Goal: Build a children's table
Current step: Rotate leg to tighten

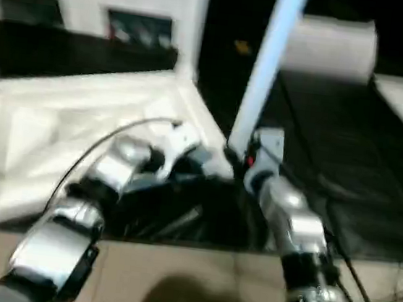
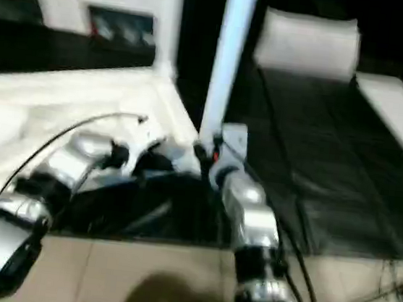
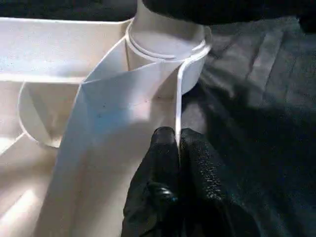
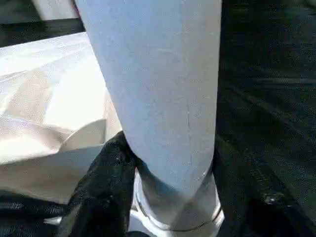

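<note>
The tabletop [image 1: 80, 130] lies underside up on the dark counter [image 1: 346, 160], rim raised. The left end effector [image 3: 177, 148] is clenched on the thin rim wall beside the corner socket [image 3: 168, 49]. In that socket a leg [image 1: 267, 71] stands upright, long axis vertical. The right end effector [image 4: 163, 173] grasps the leg's base. Open counter lies right

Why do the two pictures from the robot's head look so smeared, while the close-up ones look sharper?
Head views: motion blur smears the upright leg and tabletop. Left wrist view: crisp on the rim pinched by the left gripper. Right wrist view: bright leg, dark surroundings.
</note>
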Tool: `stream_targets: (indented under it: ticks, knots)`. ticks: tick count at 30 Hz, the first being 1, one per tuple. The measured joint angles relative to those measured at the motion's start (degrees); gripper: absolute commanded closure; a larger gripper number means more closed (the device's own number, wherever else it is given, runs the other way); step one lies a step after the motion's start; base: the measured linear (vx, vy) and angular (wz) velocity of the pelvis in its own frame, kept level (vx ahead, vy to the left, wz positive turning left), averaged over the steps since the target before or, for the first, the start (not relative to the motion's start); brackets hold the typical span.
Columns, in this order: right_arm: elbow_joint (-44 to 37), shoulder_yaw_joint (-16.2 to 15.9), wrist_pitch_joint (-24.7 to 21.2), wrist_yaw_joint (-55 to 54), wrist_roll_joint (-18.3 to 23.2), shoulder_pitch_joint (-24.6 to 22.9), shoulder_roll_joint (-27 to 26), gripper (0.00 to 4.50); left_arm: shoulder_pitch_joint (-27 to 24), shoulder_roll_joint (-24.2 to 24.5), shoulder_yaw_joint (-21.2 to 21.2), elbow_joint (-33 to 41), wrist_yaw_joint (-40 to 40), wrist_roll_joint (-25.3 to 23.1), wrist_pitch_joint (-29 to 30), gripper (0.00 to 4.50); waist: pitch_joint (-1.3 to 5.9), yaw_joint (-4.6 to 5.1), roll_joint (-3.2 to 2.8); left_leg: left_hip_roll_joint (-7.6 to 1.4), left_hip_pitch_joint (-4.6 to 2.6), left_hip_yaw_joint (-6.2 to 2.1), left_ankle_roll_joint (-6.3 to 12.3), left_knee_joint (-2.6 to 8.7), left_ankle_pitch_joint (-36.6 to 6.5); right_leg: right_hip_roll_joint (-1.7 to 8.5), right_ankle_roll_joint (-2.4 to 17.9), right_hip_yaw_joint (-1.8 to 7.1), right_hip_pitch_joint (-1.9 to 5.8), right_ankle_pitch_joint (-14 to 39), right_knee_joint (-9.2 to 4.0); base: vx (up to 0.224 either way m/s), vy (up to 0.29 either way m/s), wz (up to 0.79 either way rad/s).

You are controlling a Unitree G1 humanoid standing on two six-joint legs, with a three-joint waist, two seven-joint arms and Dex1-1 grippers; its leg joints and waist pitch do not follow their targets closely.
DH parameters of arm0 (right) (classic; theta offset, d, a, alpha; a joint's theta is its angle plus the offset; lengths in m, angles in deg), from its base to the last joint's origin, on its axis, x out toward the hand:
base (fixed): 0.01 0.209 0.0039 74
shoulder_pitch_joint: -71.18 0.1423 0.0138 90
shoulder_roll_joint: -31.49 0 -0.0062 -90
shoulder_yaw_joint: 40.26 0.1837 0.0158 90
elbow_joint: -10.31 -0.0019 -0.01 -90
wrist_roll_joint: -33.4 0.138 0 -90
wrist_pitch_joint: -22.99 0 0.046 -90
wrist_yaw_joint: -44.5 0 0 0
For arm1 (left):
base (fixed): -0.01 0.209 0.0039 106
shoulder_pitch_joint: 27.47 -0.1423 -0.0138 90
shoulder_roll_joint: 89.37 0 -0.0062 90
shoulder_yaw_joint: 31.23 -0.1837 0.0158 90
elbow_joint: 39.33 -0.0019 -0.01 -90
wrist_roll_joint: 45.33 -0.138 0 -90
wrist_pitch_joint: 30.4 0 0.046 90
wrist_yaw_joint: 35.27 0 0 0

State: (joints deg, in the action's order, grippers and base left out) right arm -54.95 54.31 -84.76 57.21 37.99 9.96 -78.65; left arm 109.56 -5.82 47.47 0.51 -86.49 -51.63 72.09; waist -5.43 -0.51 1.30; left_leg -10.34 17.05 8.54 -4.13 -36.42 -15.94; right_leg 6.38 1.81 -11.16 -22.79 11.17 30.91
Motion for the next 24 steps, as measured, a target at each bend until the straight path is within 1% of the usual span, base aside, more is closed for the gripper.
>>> stream_targets:
  ticks: [1,2,3,5,6,7,8,10,11,12,13,14,16,17,18,19,22,24]
  knots:
    - [0.05,0.07,0.31,0.00,0.05,-0.18,-0.06,1.81,0.00,-0.02,-0.24,-0.08,0.06,-0.04,-0.25,4.50,-0.03,0.16,0.65,0.59,-0.26,0.32,0.02,0.00,-0.01,0.03,0.56,1.26,-0.14,-1.54,0.24,-0.006,0.001,0.22]
    - [-0.18,0.08,0.67,0.04,0.15,-0.60,-0.06,1.64,-0.01,-0.01,-0.60,-0.12,0.05,-0.10,-0.58,4.50,-0.07,0.16,0.80,0.93,-0.63,0.43,0.03,0.11,-0.02,0.02,0.49,1.96,-0.12,-2.21,0.29,-0.006,0.001,0.22]
    - [-0.79,0.08,0.83,0.20,0.31,-1.16,-0.04,1.64,-0.01,0.09,-0.94,-0.12,-0.28,-0.10,-1.01,4.50,-0.07,0.19,0.79,1.00,-0.85,0.48,0.02,0.38,-0.02,0.03,0.48,2.03,-0.12,-2.20,0.18,0.000,0.000,0.00]
    - [-2.37,0.07,1.07,1.99,0.93,-2.31,0.21,1.43,-0.08,0.67,-1.21,-0.12,-1.76,-0.10,-2.56,4.50,-0.07,0.20,0.79,0.99,-0.50,0.36,0.01,0.89,0.02,-0.04,0.46,1.91,-0.20,-2.19,-0.13,0.000,0.000,0.00]
    - [-2.89,0.05,1.06,2.95,1.44,-2.67,0.63,1.33,-0.11,0.81,-1.23,-0.11,-2.26,-0.10,-3.03,4.50,-0.06,0.22,0.79,0.95,-0.41,0.36,-0.01,0.91,0.04,-0.06,0.47,1.93,-0.29,-2.19,-0.07,0.000,0.000,0.00]
    - [-4.19,-0.18,1.07,4.52,2.03,-3.85,1.56,1.33,-0.17,0.88,-1.40,-0.04,-2.96,-0.11,-3.76,4.50,-0.05,0.08,0.77,0.92,-0.32,0.34,-0.03,0.92,0.05,-0.07,0.50,1.94,-0.35,-2.23,0.03,0.000,0.000,0.00]
    - [-5.79,-0.60,1.25,6.77,2.55,-5.37,2.89,1.07,-0.33,1.11,-1.52,-0.03,-4.09,-0.07,-4.86,4.50,-0.02,0.04,0.81,0.91,-0.21,0.36,-0.04,0.92,0.08,-0.07,0.54,2.07,-0.44,-2.40,0.26,0.054,-0.020,0.14]
    - [-7.74,-0.85,1.54,9.81,3.18,-7.51,4.46,1.00,-0.40,1.49,-2.04,0.07,-5.52,-0.04,-6.32,4.50,0.17,-0.11,1.11,0.93,-0.08,0.73,0.21,0.91,0.24,-0.06,0.96,2.65,-0.65,-3.89,0.47,0.064,-0.026,0.17]
    - [-9.34,-1.31,1.63,11.66,3.83,-9.15,5.82,0.94,-0.51,1.93,-2.33,0.09,-6.49,-0.04,-7.52,4.50,0.26,-0.33,1.25,0.87,-0.06,1.07,0.24,0.92,0.25,-0.06,1.10,3.06,-0.84,-4.46,0.85,0.000,0.000,0.00]
    - [-9.89,-1.54,1.39,12.82,4.25,-9.95,6.72,0.94,-0.73,2.16,-2.36,0.28,-7.18,0.12,-8.26,4.50,0.30,-0.44,1.31,0.85,-0.01,1.21,0.24,0.92,0.25,-0.08,1.10,3.43,-1.11,-4.45,1.36,0.084,-0.044,0.21]
    - [-11.04,-1.53,0.99,13.91,4.88,-10.90,7.40,0.66,-0.89,2.41,-2.45,0.41,-7.75,0.36,-8.93,4.50,0.31,-0.72,1.28,0.85,0.02,1.22,0.24,1.08,0.25,-0.09,0.94,3.55,-1.29,-4.31,1.65,0.074,-0.048,0.11]
    - [-13.05,-1.52,0.25,15.94,6.03,-12.44,9.15,0.55,-0.95,2.93,-2.65,0.41,-8.47,0.40,-10.33,4.50,0.33,-1.21,1.30,0.82,0.11,1.23,0.26,1.28,0.26,-0.16,0.89,3.59,-1.59,-4.03,1.94,0.098,-0.074,0.12]
    - [-15.92,-1.53,-0.71,19.60,7.77,-15.40,11.61,0.51,-1.00,3.86,-2.74,0.23,-9.06,0.38,-12.67,4.50,0.37,-1.66,1.33,0.76,0.28,1.18,0.27,1.45,0.27,-0.23,0.91,3.59,-2.05,-3.70,2.31,0.028,-0.025,0.01]
    - [-16.97,-1.11,-1.17,21.11,8.86,-16.83,12.56,0.39,-0.99,4.76,-2.73,0.02,-9.51,0.33,-14.36,4.50,0.38,-1.68,1.30,0.66,0.44,1.18,0.29,1.52,0.28,-0.37,0.99,3.58,-2.29,-3.68,2.34,0.000,0.000,0.00]
    - [-17.78,-0.57,-1.65,22.00,9.46,-17.78,13.19,0.39,-0.98,5.35,-2.73,-0.26,-9.72,0.25,-15.71,4.50,0.38,-1.71,1.30,0.56,0.51,1.18,0.29,1.51,0.28,-0.49,1.03,3.56,-2.38,-3.65,2.37,0.000,0.000,0.00]
    - [-18.68,-0.14,-2.00,22.88,10.11,-18.74,14.04,0.14,-0.96,5.75,-2.74,-0.68,-9.74,0.03,-17.05,4.50,0.39,-1.74,1.29,0.47,0.56,1.18,0.29,1.49,0.28,-0.60,1.07,3.55,-2.42,-3.65,2.36,0.000,0.000,0.00]
    - [-22.86,1.69,-3.37,25.56,12.79,-21.50,16.71,0.05,-0.70,6.12,-2.73,-2.26,-8.90,-0.28,-19.93,4.50,0.40,-1.85,1.27,0.31,0.67,1.12,0.24,1.42,0.31,-0.86,0.98,3.56,-2.44,-3.59,2.22,0.000,0.000,0.00]
    - [-26.22,1.75,-4.68,27.87,14.80,-23.62,18.48,0.05,-0.64,5.95,-2.61,-2.77,-8.14,-0.20,-20.23,4.50,0.43,-1.93,1.30,0.24,0.72,1.04,0.02,1.40,0.43,-0.98,0.99,3.59,-2.43,-3.60,2.17,0.000,0.000,0.00]
